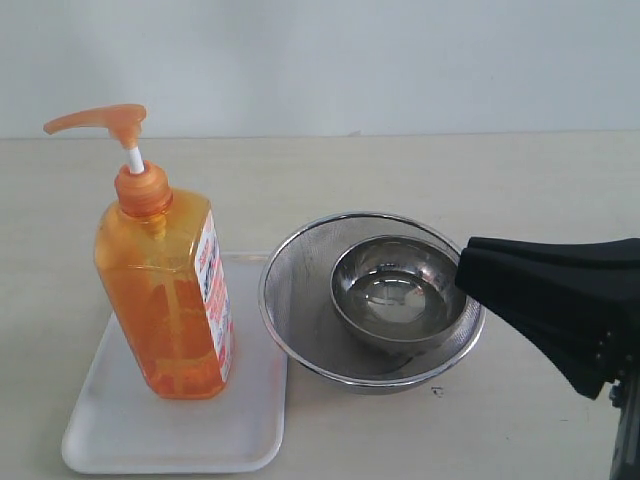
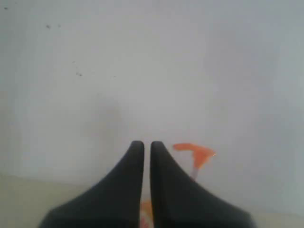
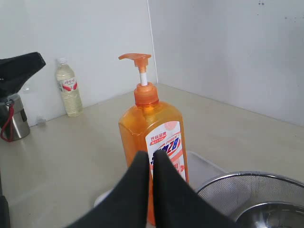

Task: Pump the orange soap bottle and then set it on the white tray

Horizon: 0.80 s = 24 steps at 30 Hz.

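Observation:
The orange soap bottle [image 1: 165, 290] stands upright on the white tray [image 1: 180, 425] at the left of the exterior view, pump head up and spout pointing left. My right gripper [image 1: 462, 268] is shut and empty, off to the bottle's right above the strainer's edge. In the right wrist view that gripper [image 3: 152, 154] points at the orange soap bottle [image 3: 152, 123], which stands clear beyond it on the white tray [image 3: 204, 166]. My left gripper [image 2: 143, 145] is shut with nothing in it; the bottle's pump head [image 2: 195, 154] and part of its body show behind it. The left gripper is outside the exterior view.
A round steel mesh strainer [image 1: 290, 290] holding a steel bowl [image 1: 398, 295] sits right of the tray, touching its edge. In the right wrist view a small drink bottle [image 3: 69, 88] stands by the back wall and a dark object [image 3: 16, 95] at the left.

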{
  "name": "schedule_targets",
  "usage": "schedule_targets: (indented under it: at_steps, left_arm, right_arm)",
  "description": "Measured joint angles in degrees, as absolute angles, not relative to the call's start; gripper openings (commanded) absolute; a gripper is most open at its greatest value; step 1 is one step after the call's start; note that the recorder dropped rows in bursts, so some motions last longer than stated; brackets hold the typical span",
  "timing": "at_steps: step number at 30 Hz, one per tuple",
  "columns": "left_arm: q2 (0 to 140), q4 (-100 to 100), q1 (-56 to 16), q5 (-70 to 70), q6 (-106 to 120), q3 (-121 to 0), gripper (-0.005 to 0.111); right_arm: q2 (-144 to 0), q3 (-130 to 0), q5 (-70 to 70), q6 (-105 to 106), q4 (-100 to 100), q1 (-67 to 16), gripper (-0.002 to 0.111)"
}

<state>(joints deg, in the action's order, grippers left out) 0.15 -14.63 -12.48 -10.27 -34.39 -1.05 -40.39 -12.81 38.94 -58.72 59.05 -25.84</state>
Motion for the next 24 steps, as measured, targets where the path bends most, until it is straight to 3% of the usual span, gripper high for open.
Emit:
schedule_targets:
  at_steps: [6,18,24]
  left_arm:
    - [0.15,0.52,-12.48,-3.07,-16.36,-0.26,0.005]
    - [0.15,5.83,-11.80,16.57,-0.79,-0.14,0.005]
    - [0.15,5.41,-11.80,19.90,0.00,-0.14,0.005]
  right_arm:
    - [-40.39,-12.81,38.94,-58.72,59.05,-25.84,0.000]
    - [-40.39,-12.81,38.94,-58.72,59.05,-25.84,0.000]
    - [-40.39,-12.81,38.94,-58.72,59.05,-25.84,0.000]
